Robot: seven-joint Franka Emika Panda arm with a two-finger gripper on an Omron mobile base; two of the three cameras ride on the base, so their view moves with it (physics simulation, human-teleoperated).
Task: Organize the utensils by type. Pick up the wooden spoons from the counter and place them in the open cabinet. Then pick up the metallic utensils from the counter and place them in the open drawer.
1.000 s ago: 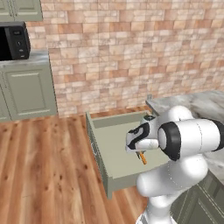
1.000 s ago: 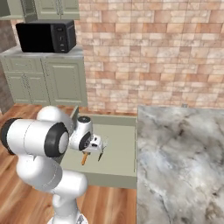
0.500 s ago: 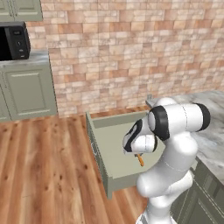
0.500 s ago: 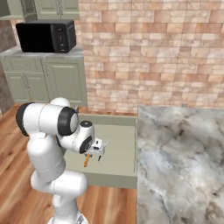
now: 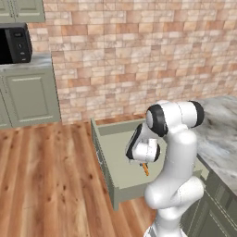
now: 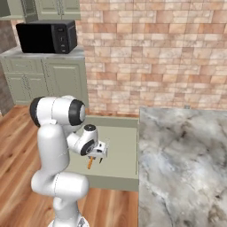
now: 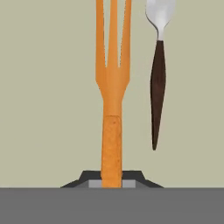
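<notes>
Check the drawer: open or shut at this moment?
Open. The drawer is pulled out over the wood floor, its greyish-green inside exposed, with the dark-handled silvery utensil lying on its bottom.

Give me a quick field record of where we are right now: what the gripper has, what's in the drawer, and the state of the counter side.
gripper: shut on the handle of an orange fork-shaped utensil, three tines pointing away from the hand
gripper position: over the open sage-green drawer
drawer contents: small silvery-headed utensil with a thin dark handle, seen on the drawer floor beside the held fork, apart from it
held item seen from base: orange tip below the hand
counter: grey-white marbled slab to the right of the drawer
</notes>
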